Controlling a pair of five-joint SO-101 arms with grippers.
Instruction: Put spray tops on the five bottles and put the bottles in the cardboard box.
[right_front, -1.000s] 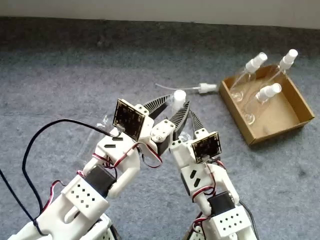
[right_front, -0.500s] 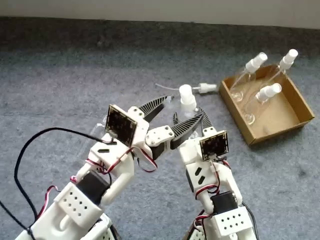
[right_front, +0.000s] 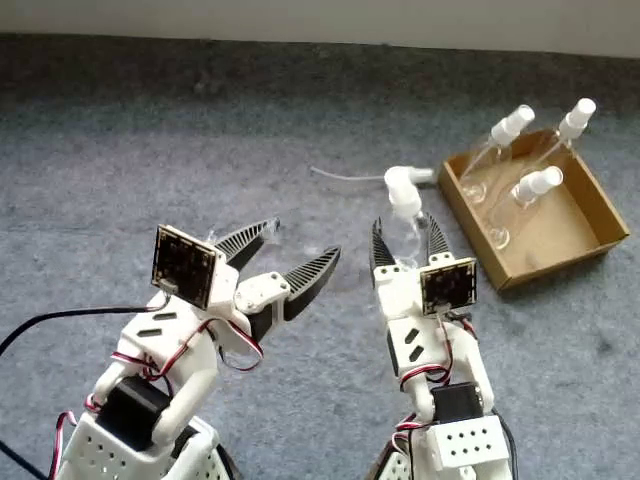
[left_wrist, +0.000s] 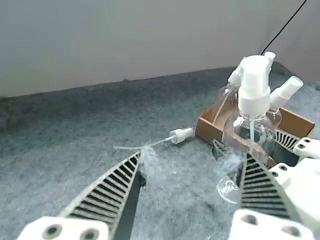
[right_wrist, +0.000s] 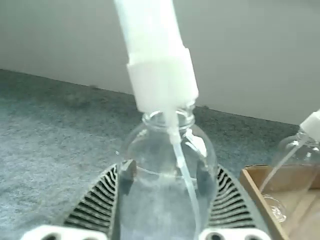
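The counter (right_front: 120, 150) is covered with grey carpet. A cardboard box (right_front: 468, 222) is set on it, with a loose spray top (left_wrist: 181, 135) laid near it.

Left tool (right_front: 305, 240) gapes wide, fingers angled toward the other arm, held fairly high. Right tool (right_front: 404, 226) (arm stretched straight ahead) grips a bottle (right_wrist: 150, 165) by the body, seemingly upright.

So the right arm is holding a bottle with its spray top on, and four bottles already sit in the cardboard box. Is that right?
Not quite. The cardboard box has three bottles in it, not four; the high view shows this. The right gripper does hold a bottle with its spray top on.
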